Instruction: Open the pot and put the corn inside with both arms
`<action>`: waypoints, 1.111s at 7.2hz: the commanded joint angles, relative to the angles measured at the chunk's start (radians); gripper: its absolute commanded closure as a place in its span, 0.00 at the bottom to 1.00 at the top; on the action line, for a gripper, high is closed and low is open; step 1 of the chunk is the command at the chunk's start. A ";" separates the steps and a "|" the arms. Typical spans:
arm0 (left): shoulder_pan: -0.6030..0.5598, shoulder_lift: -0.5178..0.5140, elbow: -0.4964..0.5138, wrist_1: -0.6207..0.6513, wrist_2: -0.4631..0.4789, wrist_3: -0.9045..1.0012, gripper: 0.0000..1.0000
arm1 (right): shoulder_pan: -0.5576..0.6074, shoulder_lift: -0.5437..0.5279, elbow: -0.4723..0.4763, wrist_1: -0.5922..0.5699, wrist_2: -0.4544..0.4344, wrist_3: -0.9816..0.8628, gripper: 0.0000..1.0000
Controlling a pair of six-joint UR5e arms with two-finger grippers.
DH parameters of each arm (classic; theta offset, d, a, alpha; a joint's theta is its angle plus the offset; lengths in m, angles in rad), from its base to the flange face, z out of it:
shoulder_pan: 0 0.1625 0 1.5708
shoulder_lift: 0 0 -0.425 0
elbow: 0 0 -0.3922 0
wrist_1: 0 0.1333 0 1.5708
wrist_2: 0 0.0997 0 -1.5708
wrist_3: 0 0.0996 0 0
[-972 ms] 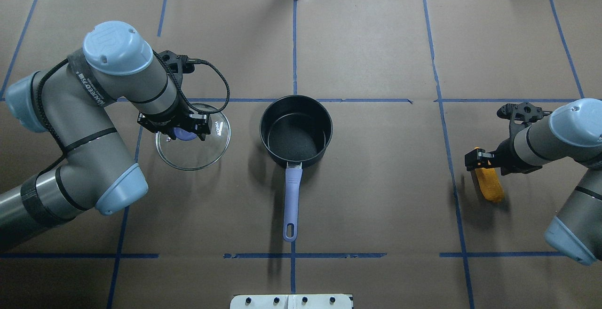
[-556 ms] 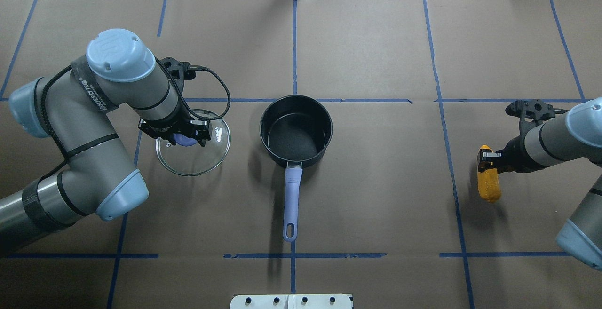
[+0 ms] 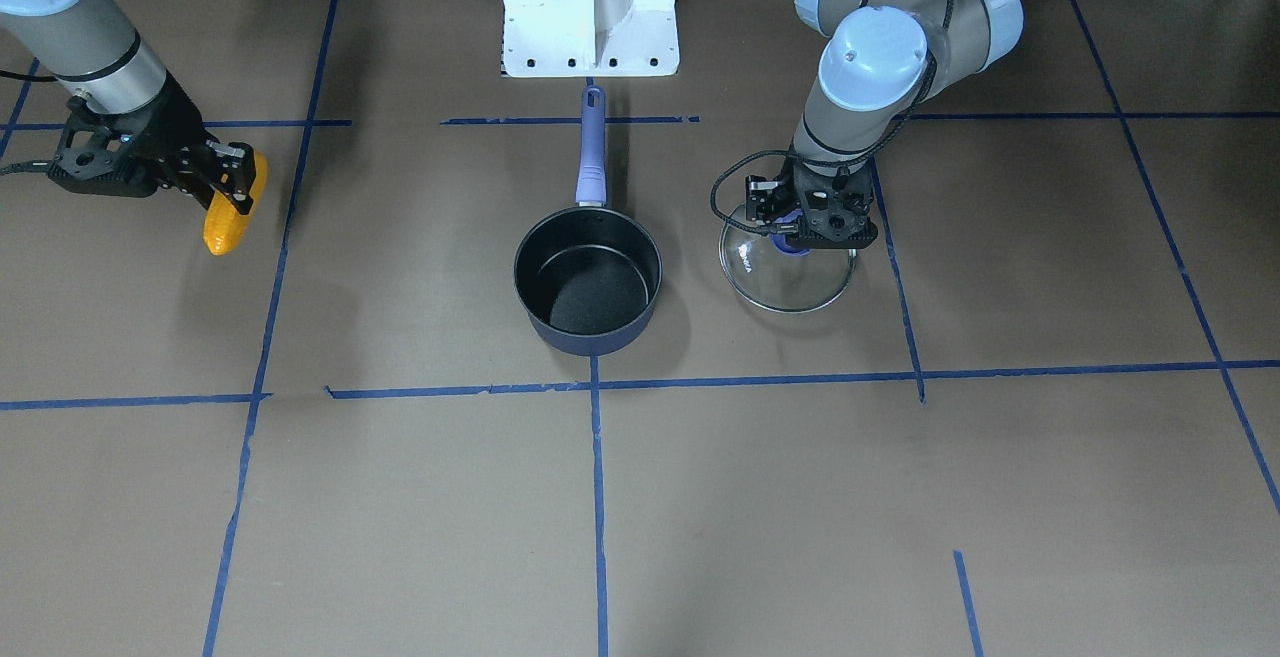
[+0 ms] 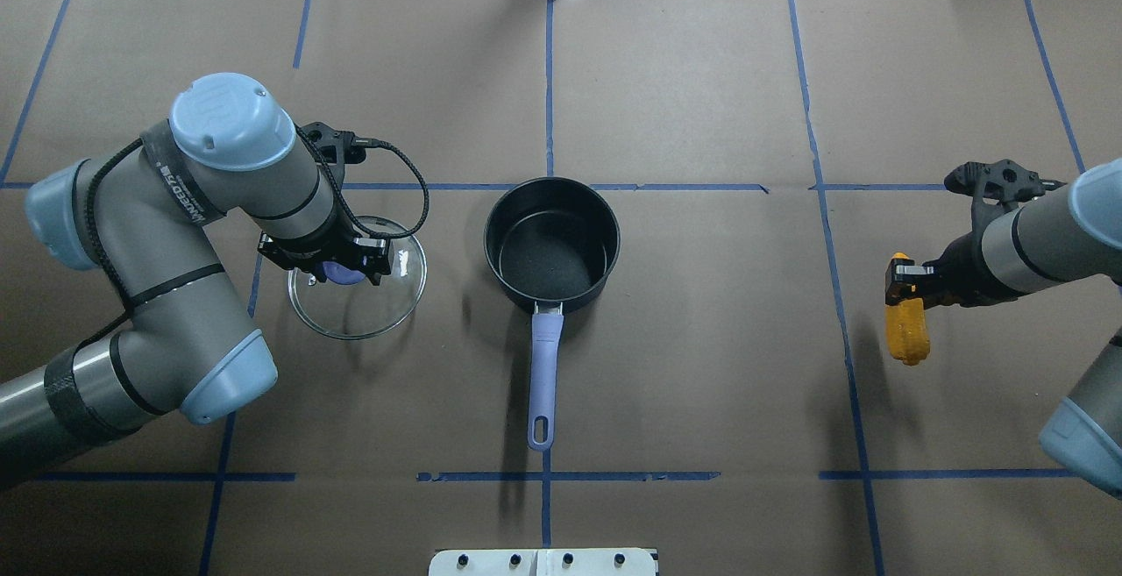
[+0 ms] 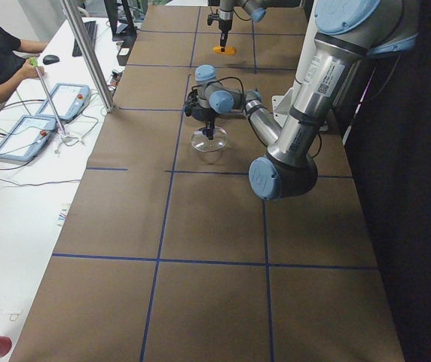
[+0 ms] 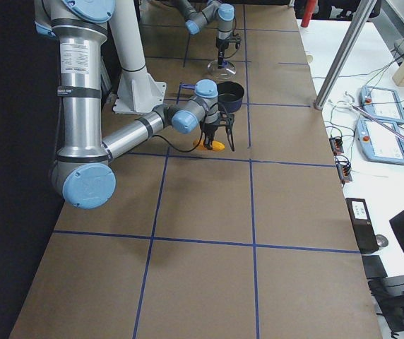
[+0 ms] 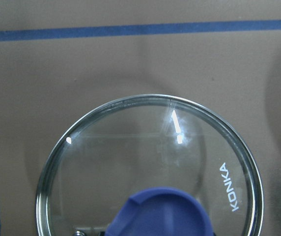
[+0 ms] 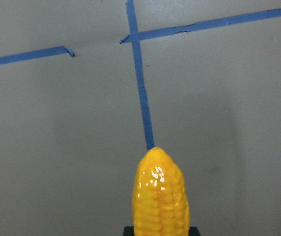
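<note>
The navy pot (image 4: 552,243) stands open at the table's middle, empty, with its lavender handle (image 4: 543,366) pointing toward the robot's base; it also shows in the front view (image 3: 588,282). My left gripper (image 4: 337,267) is shut on the blue knob (image 7: 162,214) of the glass lid (image 4: 372,304), left of the pot and low over the table; I cannot tell whether the lid touches it. My right gripper (image 4: 903,282) is shut on one end of the orange-yellow corn (image 4: 908,335), which hangs above the table far right of the pot. The corn also shows in the front view (image 3: 224,227) and the right wrist view (image 8: 160,196).
Brown paper with blue tape lines (image 4: 548,476) covers the table. The white base mount (image 3: 590,7) stands on the robot's side of the pot's handle. Operators' desks with tablets (image 6: 378,134) lie beyond the table's far edge.
My left arm has carried the lid slightly toward the robot's side. My right gripper has raised the corn and shifted it a little away from the robot's base, and the cob now hangs at a slant.
</note>
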 commanded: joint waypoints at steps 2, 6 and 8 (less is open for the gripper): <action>0.004 0.000 0.039 -0.060 0.004 0.003 0.49 | 0.011 0.171 0.064 -0.230 0.014 0.004 1.00; -0.006 0.016 0.013 -0.059 0.001 0.010 0.00 | 0.024 0.326 0.068 -0.382 0.025 0.007 1.00; -0.031 0.017 -0.013 -0.045 -0.004 0.012 0.00 | -0.010 0.415 0.045 -0.423 0.021 0.041 1.00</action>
